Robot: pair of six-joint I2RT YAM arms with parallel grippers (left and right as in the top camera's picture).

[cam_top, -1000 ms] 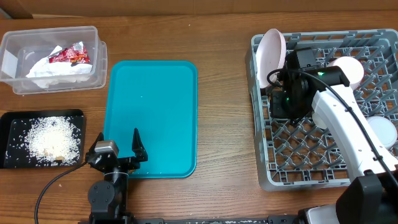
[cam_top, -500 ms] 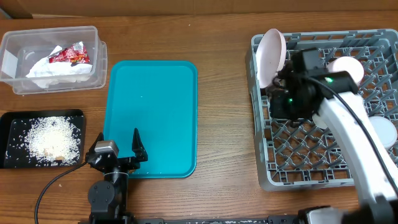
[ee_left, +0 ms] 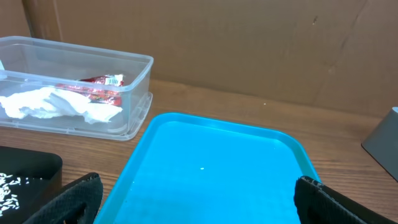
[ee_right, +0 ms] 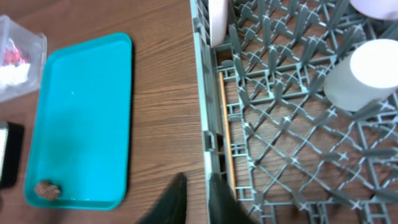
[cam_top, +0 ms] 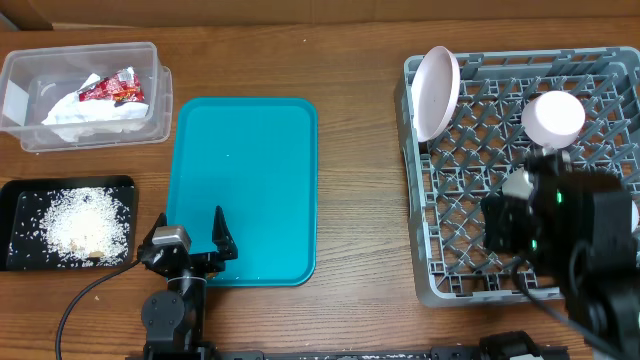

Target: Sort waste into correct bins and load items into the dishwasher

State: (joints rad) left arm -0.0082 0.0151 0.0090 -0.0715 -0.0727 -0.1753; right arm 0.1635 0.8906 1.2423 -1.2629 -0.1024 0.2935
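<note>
Dishwasher (cam_top: pixel 470 270) loaded, bins filled; brown food piece (ee_right: pixel 45 189) left of the nearly-together right fingers (ee_right: pixel 198 199); left fingers (ee_left: pixel 186 199) apart

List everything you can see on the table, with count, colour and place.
Clear tub: one, far left.
Napkins: few, white, in tub.
Wrapper: one, red, in tub.
Black tray: one, near left.
Rice: heap, white, in black tray.
Teal tray: one, centre.
Food piece: one, brown, teal tray's corner.
Dish rack: one, grey, right.
Plate: one, pale pink, upright in rack.
Cups: few, white, in rack.
Stick: one, wooden, rack floor.
Left gripper: open.
Right gripper: nearly shut, empty.
</note>
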